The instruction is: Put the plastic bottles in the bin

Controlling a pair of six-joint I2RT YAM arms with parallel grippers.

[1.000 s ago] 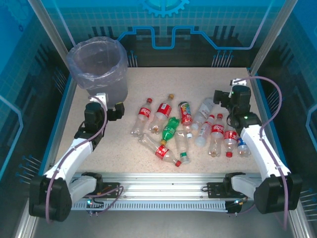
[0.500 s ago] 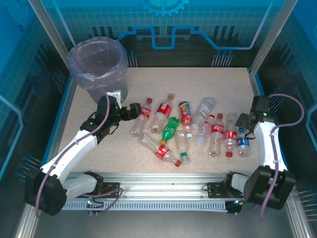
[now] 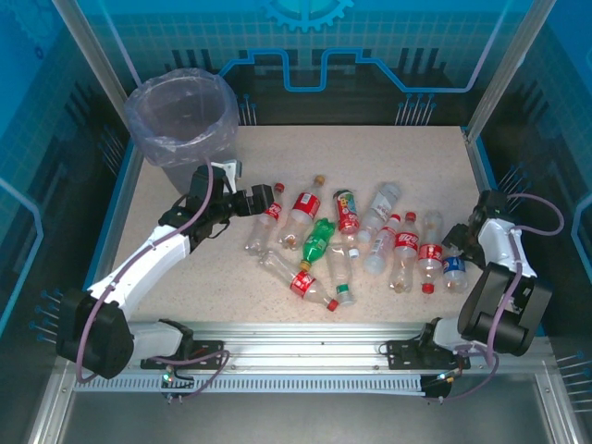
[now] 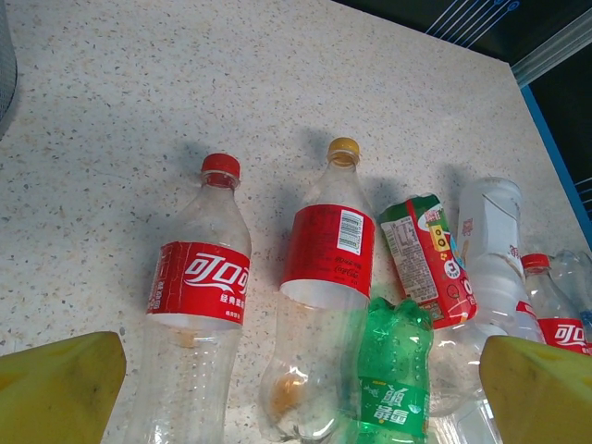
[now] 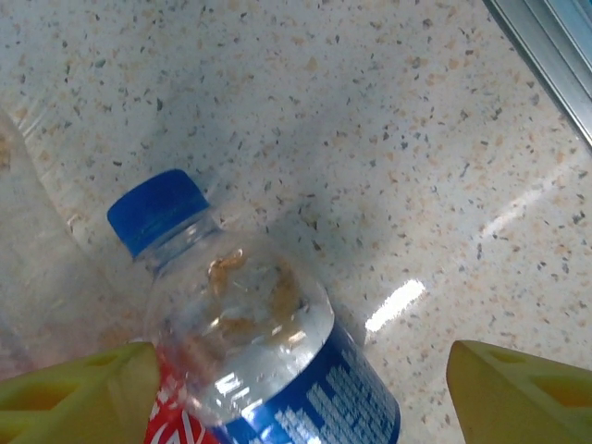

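Observation:
Several plastic bottles (image 3: 351, 240) lie in a loose heap mid-table. The grey bin (image 3: 180, 116) with its crinkly bag stands at the back left. My left gripper (image 3: 263, 200) hangs open over the left end of the heap. Between its yellow fingertips (image 4: 57, 384) lie a red-capped bottle (image 4: 199, 305), a gold-capped bottle (image 4: 324, 277) and a green bottle (image 4: 398, 370). My right gripper (image 3: 457, 242) is open at the right end, straddling a blue-capped, blue-labelled bottle (image 5: 250, 342). That bottle lies against the left fingertip (image 5: 74, 398), with a wide gap to the right one.
A red-and-green labelled bottle (image 4: 425, 259) and a white one (image 4: 495, 250) lie just right of the green bottle. Bare speckled tabletop (image 3: 407, 153) stretches behind the heap. The metal frame rail (image 5: 555, 46) runs close to the right gripper.
The left arm has reached right, from beside the bin to over the heap's left end. The right arm folded back and down onto the blue-labelled bottle, its jaws narrowing.

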